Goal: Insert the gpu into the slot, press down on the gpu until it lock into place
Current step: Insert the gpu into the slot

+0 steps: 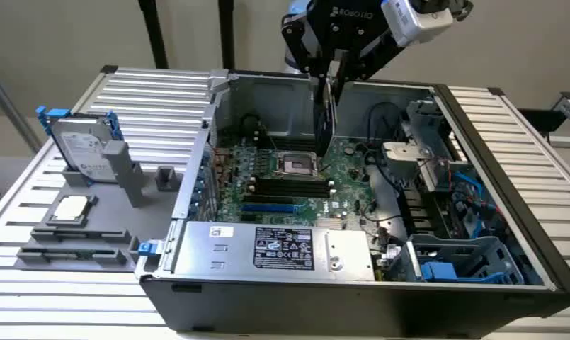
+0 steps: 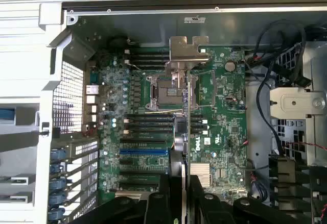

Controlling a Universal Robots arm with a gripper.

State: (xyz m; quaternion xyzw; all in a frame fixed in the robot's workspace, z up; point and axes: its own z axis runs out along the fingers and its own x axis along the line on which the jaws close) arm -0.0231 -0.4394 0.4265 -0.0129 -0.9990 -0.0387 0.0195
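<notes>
From my console the gpu [image 2: 187, 132] shows edge-on, a dark matt card ending in a bracket [image 2: 189, 50] of bright, smooth silver metal. The slot [image 2: 144, 152] is smooth blue plastic. The tool [image 2: 185, 188] clamped on the card looks matt black. I read the case [image 1: 360, 312] as dull dark painted metal, the desk [image 1: 530, 163] as ribbed satin aluminium.

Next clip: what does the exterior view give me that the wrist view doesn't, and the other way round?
Exterior view: the hard drive and square chip on the table outside the case, plus the labelled power supply. Wrist view: the silver bracket of the card, face-on. Both: the gripper shut on the gpu, held above the motherboard, and the blue slot, unoccupied.
</notes>
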